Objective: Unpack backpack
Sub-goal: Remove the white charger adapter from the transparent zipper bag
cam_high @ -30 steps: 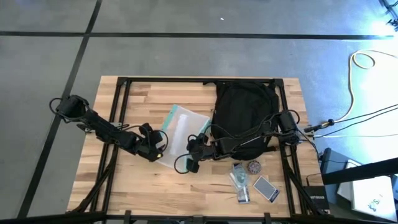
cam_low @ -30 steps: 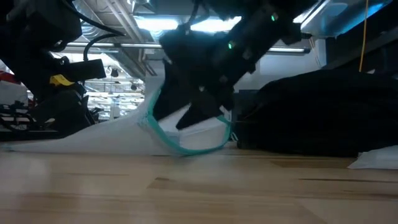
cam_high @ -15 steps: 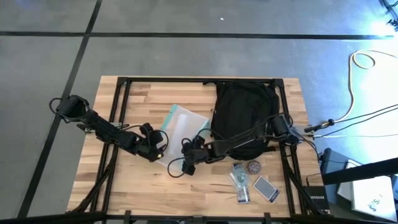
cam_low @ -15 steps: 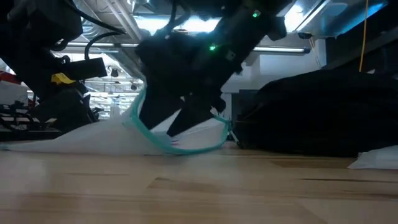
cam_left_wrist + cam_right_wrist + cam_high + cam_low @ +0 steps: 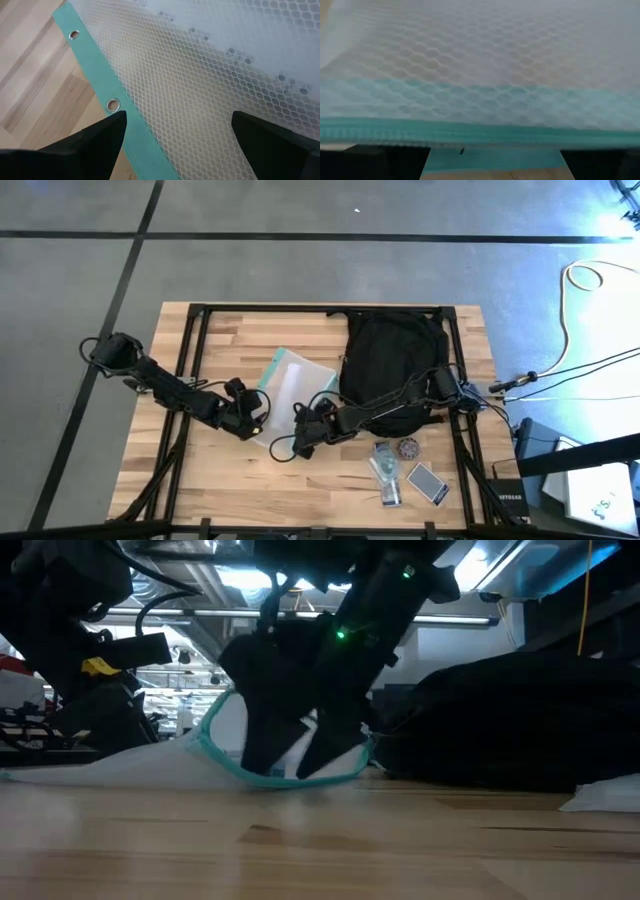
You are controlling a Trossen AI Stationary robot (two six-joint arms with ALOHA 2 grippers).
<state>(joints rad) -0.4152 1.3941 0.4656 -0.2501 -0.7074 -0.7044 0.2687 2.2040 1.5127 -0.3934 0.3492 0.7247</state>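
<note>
The black backpack lies flat on the table's far right part, apart from both grippers; in the low view it is the dark mass on the right. A clear, teal-edged mesh pouch lies left of it. My left gripper is open over the pouch's near left corner, by the teal eyelet strip, fingers wide apart. My right gripper is open at the pouch's near edge, the teal zipper edge running across both fingers. My left gripper hangs just over the pouch's mesh; I cannot tell whether it touches. My right gripper comes slanting down from the table's right, its open fingers against the pouch's teal zipper edge. That edge bows up off the table around them. Whether a finger is inside the pouch cannot be told.
Near the table's near right corner lie a small clear packet, a round dark item and a flat card-like item. A black frame runs around the tabletop. Bare wood lies at the near left.
My right gripper has moved down a little and turned. The pouch's teal edge has shifted left, and its left part has risen higher off the table. My left arm has kept still.
</note>
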